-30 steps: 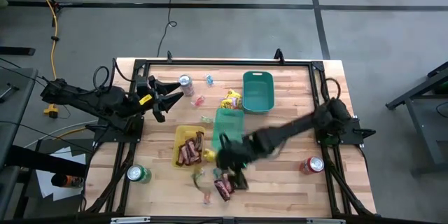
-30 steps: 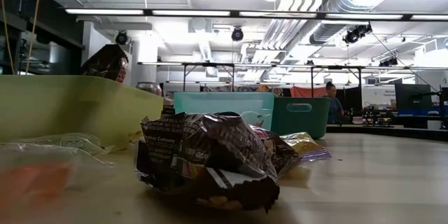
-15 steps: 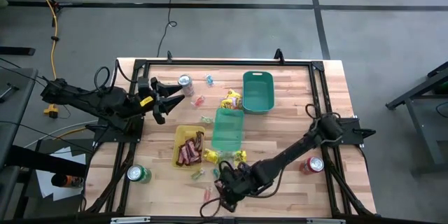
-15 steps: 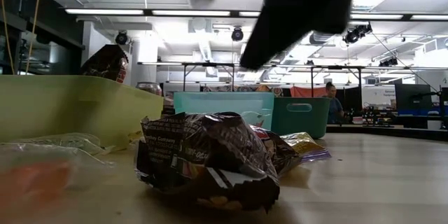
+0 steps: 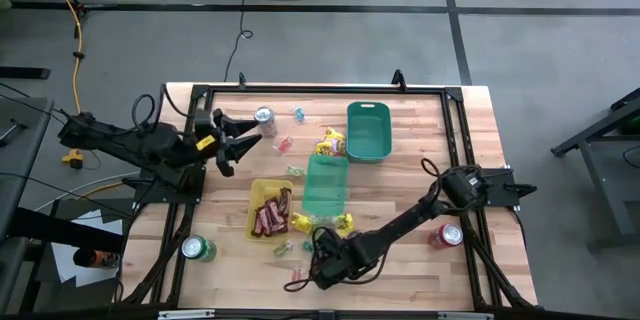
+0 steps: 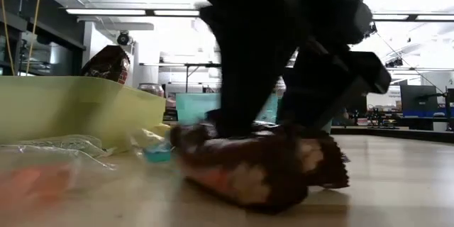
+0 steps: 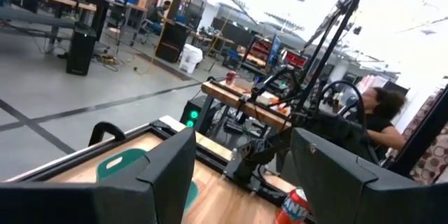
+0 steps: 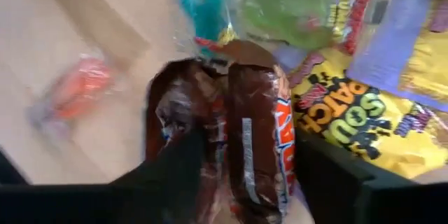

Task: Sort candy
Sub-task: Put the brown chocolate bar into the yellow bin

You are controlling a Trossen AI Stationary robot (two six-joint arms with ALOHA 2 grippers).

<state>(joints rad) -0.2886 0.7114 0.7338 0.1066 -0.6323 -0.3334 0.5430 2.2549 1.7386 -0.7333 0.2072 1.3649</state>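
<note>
Two dark red-brown bars [image 8: 231, 133] lie near the table's front edge; my right claw [image 5: 325, 268] straddles them, fingers half open. My left claw [image 5: 243, 136], open, waits by the can [image 5: 265, 117].

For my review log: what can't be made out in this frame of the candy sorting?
- Low view: the right gripper fills the middle, hiding the trays behind it; the brown bars beneath it are blurred.
- Right wrist view: whether the fingers actually pinch the bars.
- High view: the small sweets by the gripper are too tiny to identify.
- Left wrist view: table cut off; no candy visible.
</note>
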